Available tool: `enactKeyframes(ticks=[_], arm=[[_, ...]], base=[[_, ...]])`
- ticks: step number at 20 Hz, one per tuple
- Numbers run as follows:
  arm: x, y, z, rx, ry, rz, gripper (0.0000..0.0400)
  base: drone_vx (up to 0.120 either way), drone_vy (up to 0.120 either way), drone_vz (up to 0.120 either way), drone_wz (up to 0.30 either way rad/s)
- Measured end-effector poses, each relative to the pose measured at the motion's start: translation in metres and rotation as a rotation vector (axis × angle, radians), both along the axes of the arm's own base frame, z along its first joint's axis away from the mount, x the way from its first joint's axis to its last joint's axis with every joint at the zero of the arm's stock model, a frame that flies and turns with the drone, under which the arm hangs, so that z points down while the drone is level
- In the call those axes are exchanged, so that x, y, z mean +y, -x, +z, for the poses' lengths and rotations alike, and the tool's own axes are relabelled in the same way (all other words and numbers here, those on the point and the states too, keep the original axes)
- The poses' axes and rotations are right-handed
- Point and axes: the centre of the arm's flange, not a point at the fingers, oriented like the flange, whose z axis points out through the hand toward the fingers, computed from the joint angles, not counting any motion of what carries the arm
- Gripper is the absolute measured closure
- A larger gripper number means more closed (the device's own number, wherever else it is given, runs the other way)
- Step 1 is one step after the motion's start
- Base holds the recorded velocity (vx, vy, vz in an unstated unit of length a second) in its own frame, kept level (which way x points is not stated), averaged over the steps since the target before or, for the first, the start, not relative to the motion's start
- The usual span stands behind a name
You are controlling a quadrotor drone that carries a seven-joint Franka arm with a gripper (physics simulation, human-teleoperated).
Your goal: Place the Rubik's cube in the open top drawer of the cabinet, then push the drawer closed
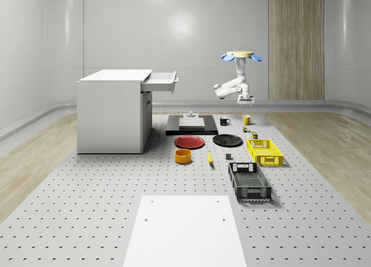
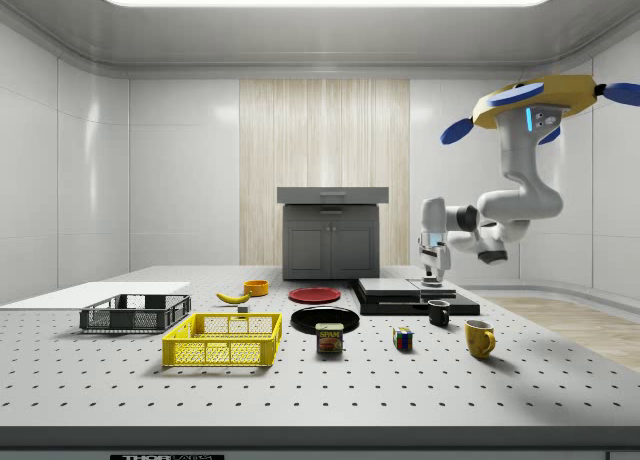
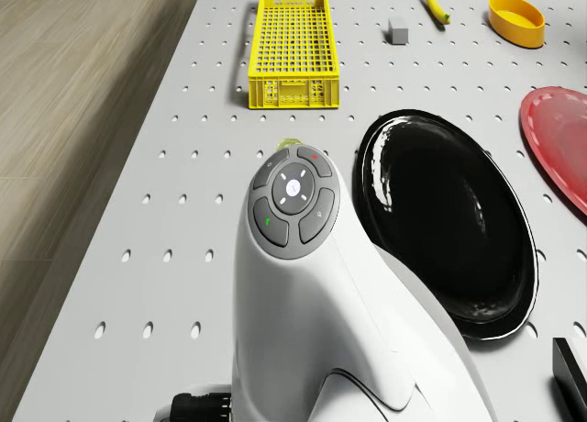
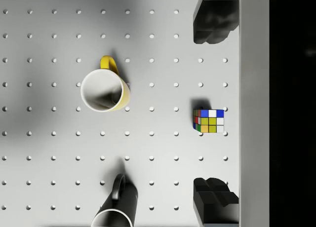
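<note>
The Rubik's cube point(image 4: 209, 121) lies on the perforated table, small in the whole-scene view point(image 1: 246, 128) and in the side view point(image 2: 402, 338). My gripper point(image 4: 212, 111) hangs open well above it, and the cube shows between the two dark fingertips point(image 4: 212, 22). The drone point(image 1: 239, 56) hovers over the table's far right part, its arm bent down to the gripper point(image 1: 245, 102) point(image 2: 433, 277). The grey cabinet point(image 1: 113, 110) stands at the whole-scene view's left with its top drawer point(image 1: 161, 81) pulled open.
A yellow mug point(image 4: 102, 91) and a black mug point(image 4: 114, 209) stand beside the cube. Nearby are a Spam can point(image 2: 329, 338), black plate point(image 3: 449, 229), red plate point(image 1: 189, 141), orange bowl point(image 1: 183, 156), banana point(image 1: 210, 158), yellow basket point(image 1: 264, 151), black basket point(image 1: 249, 181) and dark platform point(image 1: 191, 125).
</note>
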Motion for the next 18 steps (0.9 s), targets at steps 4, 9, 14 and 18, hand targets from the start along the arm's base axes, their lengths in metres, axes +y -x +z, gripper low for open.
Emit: enactKeyframes(ticks=[4,9,14,18], arm=[[-0.0001,0.0,0.0,0.0,0.002,0.0,0.0],[-0.0002,0.0,0.0,0.0,0.002,0.0,0.0],[-0.0002,0.0,0.0,0.0,0.003,0.0,0.0],[-0.0002,0.0,0.0001,0.0,0.003,0.0,0.0]], base=[[0.12,-0.01,-0.12,0.0],[0.12,-0.04,-0.12,0.0],[0.12,-0.04,-0.12,0.0],[0.1,0.0,-0.09,0.0]])
